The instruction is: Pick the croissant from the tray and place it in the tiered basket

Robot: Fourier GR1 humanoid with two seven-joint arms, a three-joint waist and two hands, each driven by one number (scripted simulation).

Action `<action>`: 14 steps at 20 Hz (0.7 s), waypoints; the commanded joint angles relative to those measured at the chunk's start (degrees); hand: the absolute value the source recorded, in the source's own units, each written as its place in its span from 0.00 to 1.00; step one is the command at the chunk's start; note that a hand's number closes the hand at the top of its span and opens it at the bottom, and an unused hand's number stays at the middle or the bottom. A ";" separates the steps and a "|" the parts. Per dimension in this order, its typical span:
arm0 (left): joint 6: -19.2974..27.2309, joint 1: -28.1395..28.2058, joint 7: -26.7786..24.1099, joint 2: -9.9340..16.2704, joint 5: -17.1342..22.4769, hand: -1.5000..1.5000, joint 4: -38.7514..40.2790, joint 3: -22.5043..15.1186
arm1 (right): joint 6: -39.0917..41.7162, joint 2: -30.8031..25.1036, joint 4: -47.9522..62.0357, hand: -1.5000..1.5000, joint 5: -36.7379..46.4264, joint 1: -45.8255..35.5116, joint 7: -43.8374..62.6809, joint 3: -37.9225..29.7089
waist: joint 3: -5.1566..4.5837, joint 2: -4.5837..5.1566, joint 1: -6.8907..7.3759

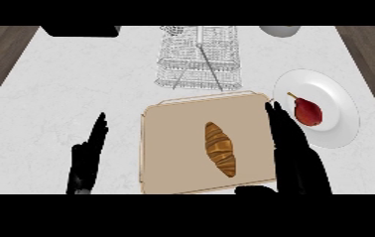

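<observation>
Right robot hand (293, 147) open, empty, beside golden-brown ridged croissant (219, 148) lying on tray (172, 147).

I am looking down at a counter (73, 82) that is showing white with a faint grey speckle, with dark brown wood edging it at the far left and far right. The tray (172, 147) is showing a plain pale tan. On it the croissant (219, 148) is showing golden brown with darker brown bands across it. The tiered basket (199, 57) is showing silver-grey wire mesh. The plate (333, 107) at the right is gleaming white, and the pear (307, 112) on it is showing deep red with a brown stem. My left hand (88, 156) and right hand (293, 151) are showing black, fingers included.
</observation>
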 commanded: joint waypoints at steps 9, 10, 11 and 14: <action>-0.49 1.12 -0.81 -0.89 -0.31 0.50 0.32 0.87 | 11.87 15.96 17.39 0.00 14.12 -4.78 12.50 6.89 | 0.15 0.00 -0.29; -0.14 0.29 -1.50 -1.66 -0.59 0.50 1.24 0.88 | 14.04 16.31 17.60 0.00 12.79 -6.51 11.89 3.71 | 0.15 0.09 -0.44; 0.27 0.41 0.20 -1.89 -0.74 0.50 -0.87 0.29 | 15.49 16.47 16.51 0.00 13.30 -5.41 12.36 4.35 | 0.18 -0.02 -0.55; -1.09 -0.29 -0.24 -1.18 -0.26 0.50 -0.16 1.26 | 12.85 17.43 19.82 0.00 12.76 -5.78 14.31 6.26 | 0.19 0.08 -0.43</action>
